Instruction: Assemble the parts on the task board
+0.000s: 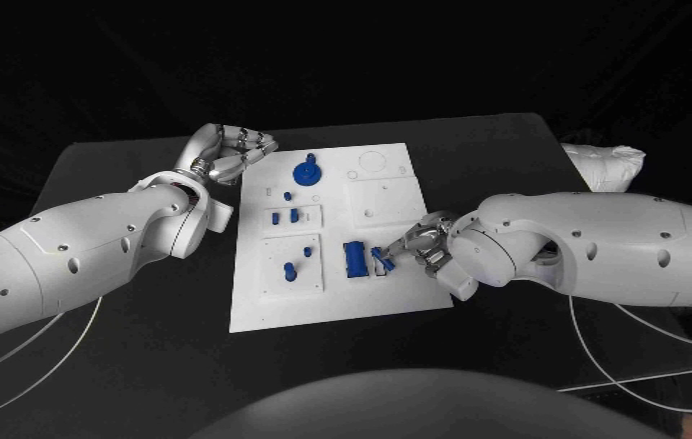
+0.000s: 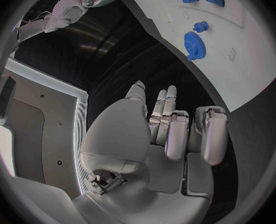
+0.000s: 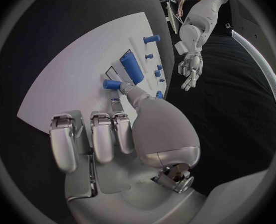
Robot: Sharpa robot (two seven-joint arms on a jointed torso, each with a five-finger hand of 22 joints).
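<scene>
Task board lies mid-table, long side running away from me. Parts on it: a blue gear near the far left corner, small pegs along the left edge, a blue block toward the near right corner, and a short blue peg just beside that block.

My right hand sits at the board's right edge, thumb and a fingertip down at the short peg; the other fingers are curled in. From the right wrist view, the tips touch or nearly touch it, but I cannot tell whether it is truly pinched.

My left hand hangs off the board's far left corner over bare table, fingers curled in on nothing.

Step in hand, as I judge it: fitting the short peg into the outlined slot under it. Next calls for a firm pinch, lining the peg up with the slot, then pressing it in.
</scene>
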